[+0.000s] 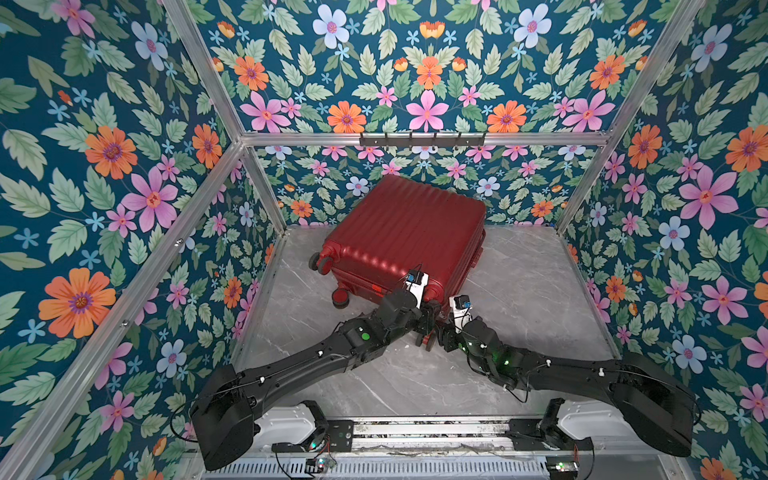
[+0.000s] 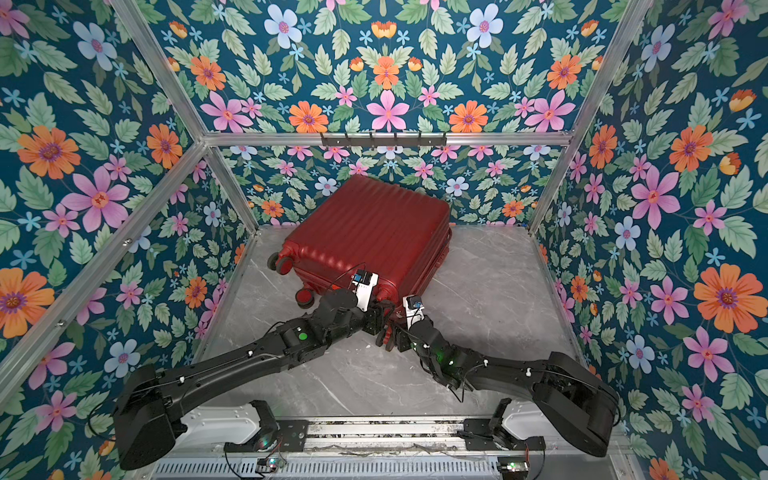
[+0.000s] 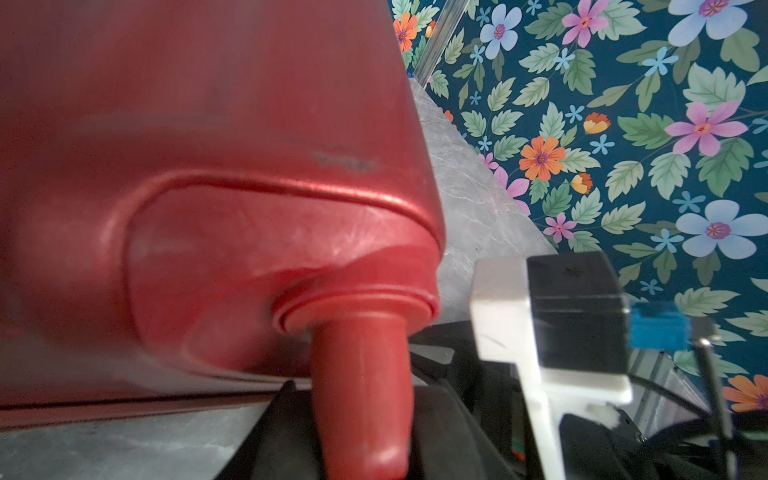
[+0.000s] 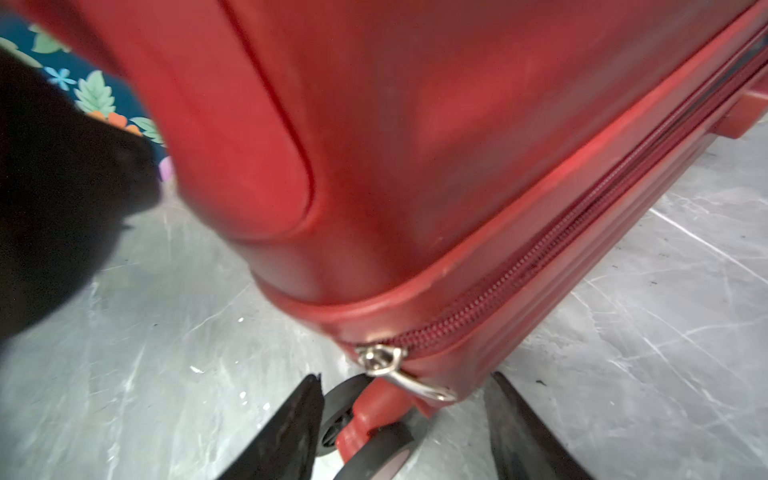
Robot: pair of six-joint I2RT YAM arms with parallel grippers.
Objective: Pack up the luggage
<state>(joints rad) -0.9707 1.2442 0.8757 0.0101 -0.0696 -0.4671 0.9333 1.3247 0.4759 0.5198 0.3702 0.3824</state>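
In both top views one luggage (image 1: 403,237) (image 2: 365,237) lies shut, ribbed shell up, at the back of the table (image 1: 519,282). Three casters (image 1: 321,262) show, two at its left end and one at its near corner. A fourth is hidden. The left gripper (image 1: 430,320) and right gripper (image 1: 446,332) both sit at that near corner.

In the left wrist view, the left gripper (image 3: 361,451) looks clamped on the near-corner caster's stem (image 3: 361,386), with black fingers (image 3: 274,436) tight on either side.

In the right wrist view, the right gripper's (image 4: 405,386) jaws stand apart. The one zip pull (image 4: 399,374) lies between them and touches neither. The teeth (image 4: 582,232) along the luggage's side are meshed; past the pull I cannot tell.

The step in hand seems to be zipping. The next move calls for pinching the thin pull squarely and drawing it round the corner, clear of the caster, while the left gripper steadies the luggage.
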